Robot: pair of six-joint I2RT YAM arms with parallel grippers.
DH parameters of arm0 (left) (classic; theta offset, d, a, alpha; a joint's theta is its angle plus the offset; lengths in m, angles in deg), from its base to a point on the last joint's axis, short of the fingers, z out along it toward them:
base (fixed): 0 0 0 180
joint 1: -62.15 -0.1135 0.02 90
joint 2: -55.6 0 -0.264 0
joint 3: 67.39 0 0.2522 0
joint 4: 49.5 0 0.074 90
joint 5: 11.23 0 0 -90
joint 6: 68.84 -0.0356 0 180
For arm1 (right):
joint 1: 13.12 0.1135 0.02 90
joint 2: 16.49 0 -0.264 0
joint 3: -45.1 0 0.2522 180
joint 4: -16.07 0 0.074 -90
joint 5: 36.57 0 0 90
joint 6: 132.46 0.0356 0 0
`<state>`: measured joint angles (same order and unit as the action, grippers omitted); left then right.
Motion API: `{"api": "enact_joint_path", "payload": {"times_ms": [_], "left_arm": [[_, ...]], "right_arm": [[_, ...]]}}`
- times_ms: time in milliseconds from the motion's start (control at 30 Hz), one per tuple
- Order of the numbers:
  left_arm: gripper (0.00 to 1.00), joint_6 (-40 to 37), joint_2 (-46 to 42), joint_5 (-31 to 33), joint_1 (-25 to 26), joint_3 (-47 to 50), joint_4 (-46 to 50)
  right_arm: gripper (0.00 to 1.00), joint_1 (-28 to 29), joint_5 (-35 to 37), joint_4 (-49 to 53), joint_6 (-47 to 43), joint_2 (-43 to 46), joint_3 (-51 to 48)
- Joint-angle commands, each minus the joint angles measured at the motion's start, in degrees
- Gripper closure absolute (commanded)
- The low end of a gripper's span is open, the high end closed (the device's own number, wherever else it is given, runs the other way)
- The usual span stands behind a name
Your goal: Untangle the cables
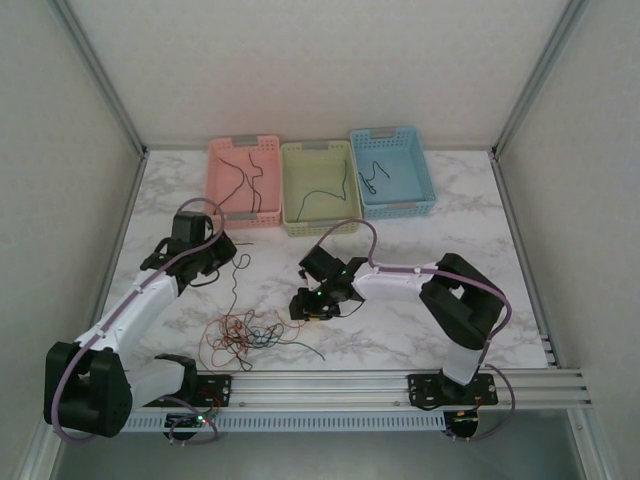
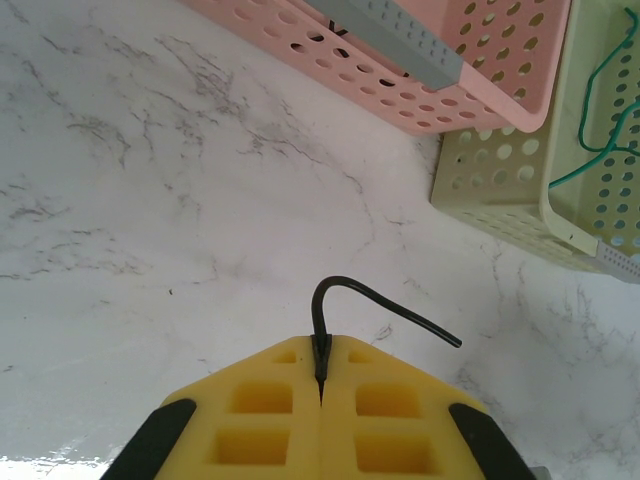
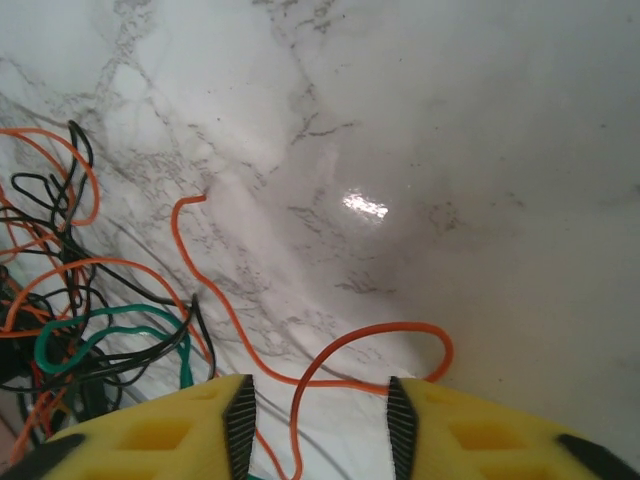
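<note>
The cables [image 1: 245,335] lie as a loose tangle of thin orange, black and green wires on the marble table between the two arms. My left gripper [image 1: 222,252] is shut on one black cable [image 2: 370,298], whose short end curls out past the yellow fingertips [image 2: 280,365]; in the top view the wire hangs from it down toward the tangle. My right gripper [image 3: 320,400] hovers low at the tangle's right edge with its jaws open. An orange cable [image 3: 380,330] loops between them, touching neither pad. The rest of the tangle [image 3: 60,320] sits to its left.
Three baskets stand in a row at the back: pink [image 1: 243,182], pale green [image 1: 318,187] and blue [image 1: 392,172], each with a wire or two inside. The pink basket [image 2: 420,60] and green basket [image 2: 560,150] are just beyond my left gripper.
</note>
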<state>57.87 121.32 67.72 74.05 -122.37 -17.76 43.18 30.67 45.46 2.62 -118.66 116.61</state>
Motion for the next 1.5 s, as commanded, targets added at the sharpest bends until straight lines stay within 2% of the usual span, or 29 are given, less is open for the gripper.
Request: {"api": "enact_joint_path", "payload": {"times_ms": [0, 67, 200, 400, 467, 633, 833, 1233, 1467], "left_arm": [[1.00, 0.38, -0.12, 0.72, 0.32, 0.41, -0.74], [1.00, 0.47, -0.16, 0.79, 0.32, 0.34, -0.82], [1.00, 0.23, -0.47, 0.86, 0.32, -0.08, -0.17], [1.00, -1.06, -1.93, 3.62, 0.32, -1.50, 3.15], [1.00, -1.28, -2.20, 5.03, 0.25, -1.99, 4.35], [1.00, -1.47, -3.52, 6.07, 0.15, -2.16, 4.96], [1.00, -1.20, -4.91, 8.27, 0.07, -2.63, 5.76], [1.00, -3.48, -9.69, 19.60, -0.10, -8.77, 15.57], [1.00, -4.80, -13.30, 23.88, -0.17, -16.72, 19.24]], "right_arm": [[0.75, 0.35, -0.57, 0.49, 0.78, -1.10, 1.56], [0.86, 0.32, 0.73, 0.94, 0.51, -0.80, 1.87], [1.00, 0.31, 5.15, 2.88, -0.93, 1.12, 3.33], [1.00, -4.28, 15.58, 10.64, -7.31, 11.41, 6.30], [1.00, -7.72, 18.81, 13.36, -9.50, 17.15, 6.31], [1.00, -20.54, 23.34, 18.14, -14.05, 33.54, 5.42], [1.00, -30.33, 29.26, 21.86, -18.42, 46.50, 5.79], [1.00, -43.10, 54.13, 33.15, -23.05, 50.92, 14.58], [1.00, -47.68, 57.13, 30.50, -20.42, 50.93, 21.02]]}}
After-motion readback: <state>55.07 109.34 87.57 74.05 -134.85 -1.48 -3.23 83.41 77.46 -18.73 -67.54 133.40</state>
